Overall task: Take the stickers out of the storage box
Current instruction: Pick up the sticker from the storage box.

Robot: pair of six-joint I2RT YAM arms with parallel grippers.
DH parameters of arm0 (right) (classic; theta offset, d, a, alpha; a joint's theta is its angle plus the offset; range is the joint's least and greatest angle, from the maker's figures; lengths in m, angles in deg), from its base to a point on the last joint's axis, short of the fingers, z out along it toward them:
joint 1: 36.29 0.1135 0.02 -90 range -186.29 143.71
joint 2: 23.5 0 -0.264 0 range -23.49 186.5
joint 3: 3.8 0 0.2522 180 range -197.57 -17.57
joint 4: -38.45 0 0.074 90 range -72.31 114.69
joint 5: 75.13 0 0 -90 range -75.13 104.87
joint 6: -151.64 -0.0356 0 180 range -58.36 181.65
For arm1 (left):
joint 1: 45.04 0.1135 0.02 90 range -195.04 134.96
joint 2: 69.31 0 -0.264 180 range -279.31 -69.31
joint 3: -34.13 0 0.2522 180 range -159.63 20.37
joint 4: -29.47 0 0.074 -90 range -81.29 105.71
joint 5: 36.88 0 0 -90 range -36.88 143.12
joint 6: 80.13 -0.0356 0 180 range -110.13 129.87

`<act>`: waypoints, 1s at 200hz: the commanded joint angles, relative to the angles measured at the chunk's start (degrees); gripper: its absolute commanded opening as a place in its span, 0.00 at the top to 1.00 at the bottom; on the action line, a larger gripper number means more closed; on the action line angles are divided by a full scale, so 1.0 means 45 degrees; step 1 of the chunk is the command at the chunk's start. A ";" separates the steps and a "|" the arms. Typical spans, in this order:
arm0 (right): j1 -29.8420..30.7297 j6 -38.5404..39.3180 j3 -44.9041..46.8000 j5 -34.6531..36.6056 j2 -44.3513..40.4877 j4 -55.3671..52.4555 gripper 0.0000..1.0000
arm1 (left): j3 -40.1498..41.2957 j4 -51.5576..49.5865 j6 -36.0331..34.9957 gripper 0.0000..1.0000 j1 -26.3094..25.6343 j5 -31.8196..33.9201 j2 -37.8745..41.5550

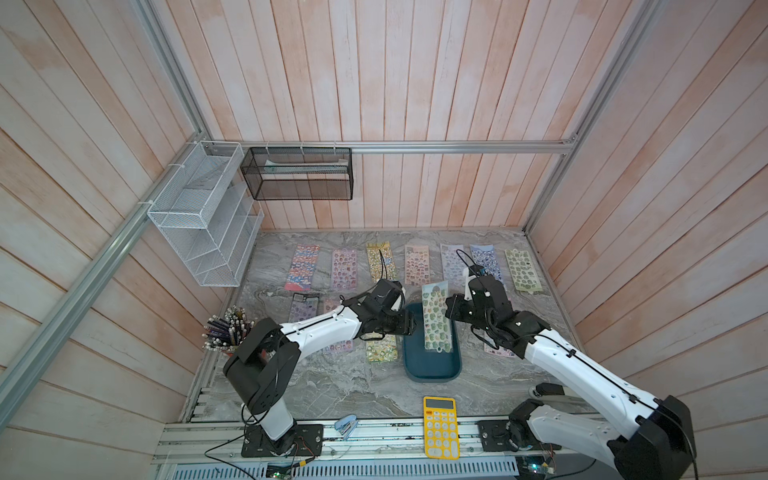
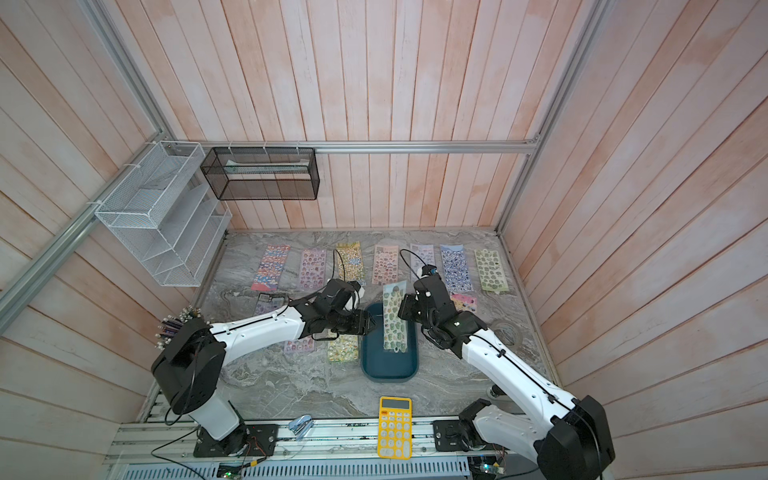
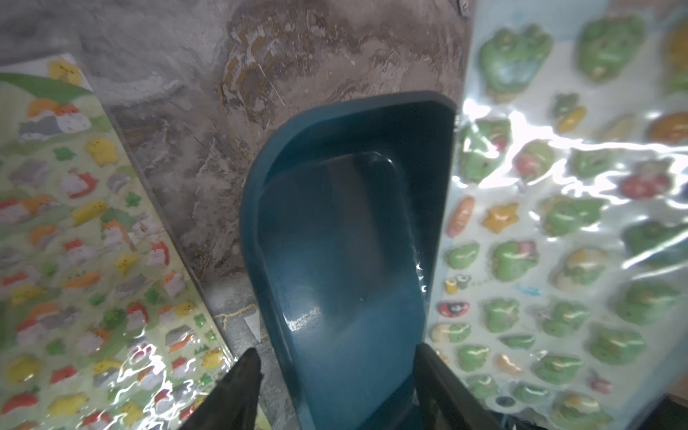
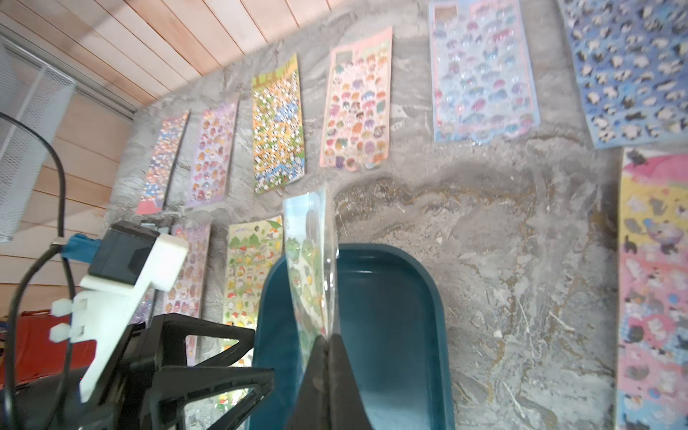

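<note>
Scanning left to right, we find our left gripper (image 3: 337,352) with jaws parted and empty at the left rim of the dark blue box (image 1: 432,374), the green frog sticker sheet (image 1: 435,320) held over that box, pinched in our tightly closed right gripper (image 4: 327,344), and other stickers (image 1: 344,268) spread flat on the table (image 1: 353,386).

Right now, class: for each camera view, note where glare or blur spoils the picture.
Left wrist view: white glare streaks the frog sticker sheet. Right wrist view: the white wire rack is blurred. Both top views: evenly lit, slightly soft.
</note>
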 commanded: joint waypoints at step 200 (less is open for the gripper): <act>-0.5071 0.0105 -0.0242 -1.2197 -0.0188 0.3673 1.00 | -0.1404 0.5248 0.0918 0.50 0.0479 -0.4867 0.1826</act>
